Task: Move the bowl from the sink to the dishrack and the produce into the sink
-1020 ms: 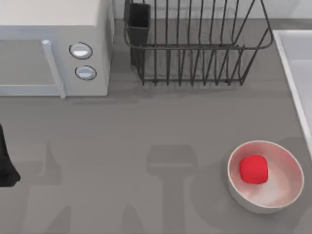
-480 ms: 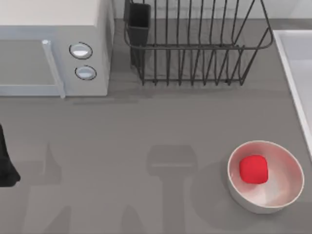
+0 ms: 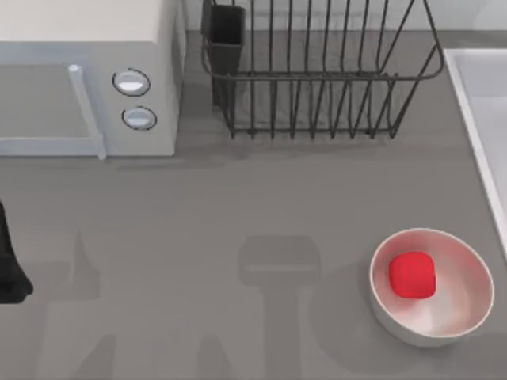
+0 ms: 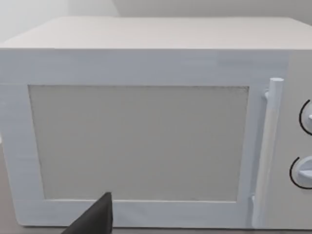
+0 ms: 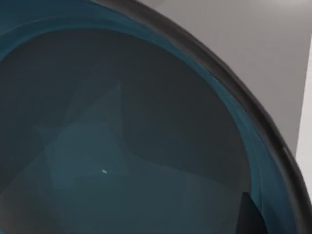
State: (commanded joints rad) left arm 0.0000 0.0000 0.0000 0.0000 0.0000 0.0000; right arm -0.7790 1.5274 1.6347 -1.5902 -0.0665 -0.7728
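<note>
In the right wrist view the teal bowl (image 5: 122,146) looms very close, its inside in shade; whether the right tool grips it I cannot tell. On the grey bench (image 3: 238,214), the red produce (image 3: 412,275) lies in a white bowl (image 3: 467,305). The left arm (image 3: 9,261) sits at the left edge, facing the microwave (image 4: 146,136); its tool's state I cannot tell. Farthest back stands the dishrack (image 3: 317,75), the sink (image 3: 483,103) to its right.

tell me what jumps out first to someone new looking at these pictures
The bright red produce sitting inside the white bowl near the table's right front catches the eye first. Behind it, the black dishrack stands at the back beside the white microwave on the left. The right wrist view looks closely into a teal bowl.
</note>
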